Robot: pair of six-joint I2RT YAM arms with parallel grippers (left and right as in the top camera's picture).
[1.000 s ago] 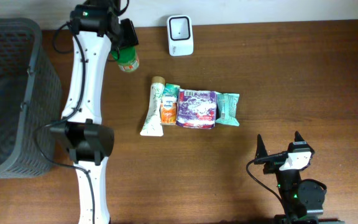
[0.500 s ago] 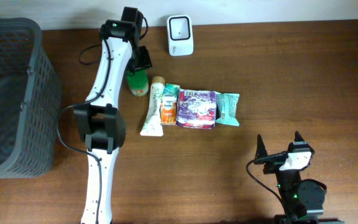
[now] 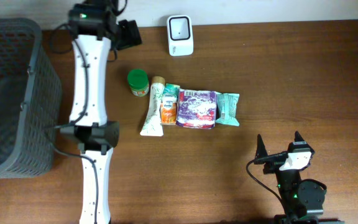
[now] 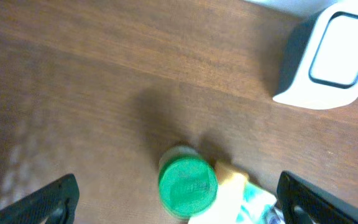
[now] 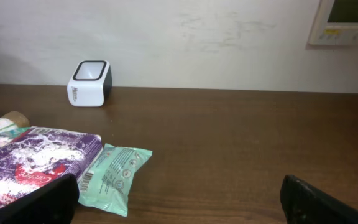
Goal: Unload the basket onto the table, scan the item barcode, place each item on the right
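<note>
Gripper of the R arm, the R gripper point(image 3: 278, 138), sits nearest, at approx 5 o'clock of the table point(image 3: 303, 68) in the overhead view. Its fingers point(image 5: 39, 200) show at the two bottom corners of the R wrist view. They are spread wide w/ nothing between them, so it holds nothing.

Farther, near the table centre, four flat items lie in one row, from 9 to 3 o'clock: tube point(image 3: 153, 109), orange sachet point(image 3: 168, 112), purple bag point(image 3: 196, 108), mint packet point(image 3: 229, 109). Neighbours touch or overlap a little. The tube lies w/ its cap toward 12 o'clock.

The task item, the jar point(image 3: 138, 81) w/ green lid, stands upright on the table at 9 o'clock of the tube cap, just beside it. Touching or not, I cannot tell. No finger is on it.

Farther again, the scanner point(image 3: 180, 35) stands near the far edge, at approx 1 o'clock of the jar and apart from it. Its window is visible from above.

The L gripper point(image 3: 129, 34) is also at the far edge, approx 12 o'clock of the jar and 9 o'clock of the scanner. In the L wrist view, which is a bit blurred, its fingers point(image 4: 48, 199) show at both bottom corners, fully apart and empty. The green lid shows on the table between them, not touched.

The basket point(image 3: 42, 93) takes the 9 o'clock side.
</note>
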